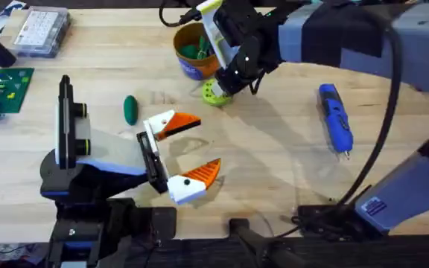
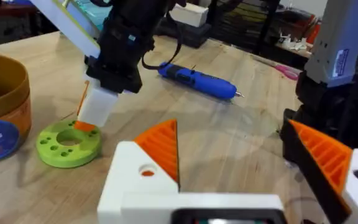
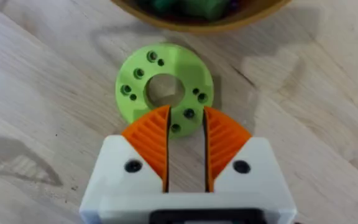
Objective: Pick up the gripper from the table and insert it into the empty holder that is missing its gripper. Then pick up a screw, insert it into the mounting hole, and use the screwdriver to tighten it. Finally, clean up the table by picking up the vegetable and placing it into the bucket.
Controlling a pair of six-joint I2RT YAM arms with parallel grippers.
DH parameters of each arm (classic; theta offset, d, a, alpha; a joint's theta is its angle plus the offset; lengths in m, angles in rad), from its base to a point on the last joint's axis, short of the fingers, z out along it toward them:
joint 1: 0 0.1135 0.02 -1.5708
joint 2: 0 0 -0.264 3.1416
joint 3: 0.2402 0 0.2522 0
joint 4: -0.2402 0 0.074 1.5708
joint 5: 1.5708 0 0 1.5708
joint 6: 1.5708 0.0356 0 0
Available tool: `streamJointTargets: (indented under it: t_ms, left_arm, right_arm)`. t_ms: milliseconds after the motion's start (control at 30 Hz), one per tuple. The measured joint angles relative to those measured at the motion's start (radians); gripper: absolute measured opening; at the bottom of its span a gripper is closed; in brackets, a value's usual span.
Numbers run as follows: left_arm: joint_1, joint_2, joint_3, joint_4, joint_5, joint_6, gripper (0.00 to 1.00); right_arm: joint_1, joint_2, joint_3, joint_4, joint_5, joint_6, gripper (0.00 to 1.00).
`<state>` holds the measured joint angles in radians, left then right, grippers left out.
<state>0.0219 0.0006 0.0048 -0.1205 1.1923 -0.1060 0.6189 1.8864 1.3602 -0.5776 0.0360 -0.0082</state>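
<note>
The wooden table (image 1: 274, 171) has lots of bare room in the middle. The right gripper (image 3: 186, 127) hangs over the green ring (image 3: 164, 87) beside the bucket (image 1: 192, 49), its fingers close together with a thin gap. The left gripper (image 1: 188, 152) has its fingers wide apart. The vegetable (image 1: 130, 109) lies near it. The screwdriver (image 1: 334, 119) lies well apart, on the right.

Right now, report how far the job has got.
Done: I cannot tell for the finger and screw steps. In hand: the right gripper sits low over the lime-green ring beside the bucket, fingers narrowly apart, gripping nothing. The left gripper is open and empty. Left: the vegetable lies on the table, outside the bucket. The screwdriver lies apart from both grippers.
</note>
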Motion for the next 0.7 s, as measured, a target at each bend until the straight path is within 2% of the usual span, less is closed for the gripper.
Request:
streamJointTargets:
  t_ms: [700]
  left_arm:
    - [0.0, 0.0, 0.0, 0.0, 0.0, 0.0, 0.989]
  right_arm:
    - [0.0, 0.027, 0.0, 0.009, 0.0, 0.0, 0.293]
